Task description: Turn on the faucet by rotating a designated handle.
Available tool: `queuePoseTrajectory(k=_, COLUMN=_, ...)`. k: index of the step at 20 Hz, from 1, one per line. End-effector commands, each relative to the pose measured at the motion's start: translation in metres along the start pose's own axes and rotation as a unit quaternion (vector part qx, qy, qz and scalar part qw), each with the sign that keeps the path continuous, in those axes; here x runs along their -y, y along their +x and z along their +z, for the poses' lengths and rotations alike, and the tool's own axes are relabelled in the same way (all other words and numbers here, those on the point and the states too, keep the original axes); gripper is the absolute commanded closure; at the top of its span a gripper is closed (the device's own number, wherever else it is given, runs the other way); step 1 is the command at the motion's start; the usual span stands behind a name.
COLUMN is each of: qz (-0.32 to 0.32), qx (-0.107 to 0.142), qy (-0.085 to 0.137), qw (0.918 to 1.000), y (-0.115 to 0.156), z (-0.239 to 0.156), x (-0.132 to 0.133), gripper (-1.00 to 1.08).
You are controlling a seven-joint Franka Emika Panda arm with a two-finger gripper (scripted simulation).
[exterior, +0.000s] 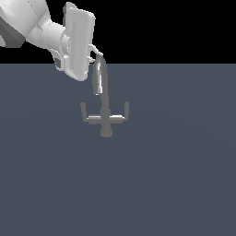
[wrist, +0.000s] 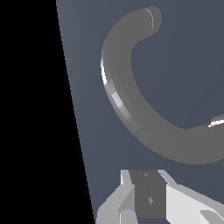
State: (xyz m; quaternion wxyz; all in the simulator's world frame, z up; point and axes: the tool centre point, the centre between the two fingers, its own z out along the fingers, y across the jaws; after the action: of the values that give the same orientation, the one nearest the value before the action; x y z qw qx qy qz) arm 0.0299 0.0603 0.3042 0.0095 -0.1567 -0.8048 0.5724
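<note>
The faucet stood on the blue-grey table, a little toward the exterior view's left of the middle and nearer the far edge than the near one. Its round base post rose into a tall arched spout, and a crossbar low on the post carried two short upturned levers. One handle stood at the crossbar's end on the exterior view's left, the other handle at the end on the exterior view's right; both were upright, and the pictures did not show which was the designated one.

The white arm reached in from the far left corner of the exterior view. Its gripper hung beside the top of the spout, well above both levers. Whether it touched the spout could not be told. How far the claw was open could not be told either, and nothing showed in its hold.

In the wrist view the curved spout crossed the middle and right of the picture, with part of the gripper body below it.

No writing, brand or label could be read on anything.
</note>
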Motion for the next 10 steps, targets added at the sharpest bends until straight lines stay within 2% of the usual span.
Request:
queuePoseTrajectory(k=1, qz=-0.037, qx=0.01, qy=0.014, qw=0.9992, y=-0.002, z=-0.002, x=-0.013, gripper=1.08)
queuePoseTrajectory(k=5, qz=-0.095, qx=0.023, qy=0.036, qw=0.9945, y=-0.005, z=-0.006, x=-0.034, gripper=1.08)
queuePoseTrajectory(k=10, qz=-0.166, qx=0.037, qy=0.065, qw=0.9833, y=-0.006, z=-0.009, x=-0.061, gripper=1.08)
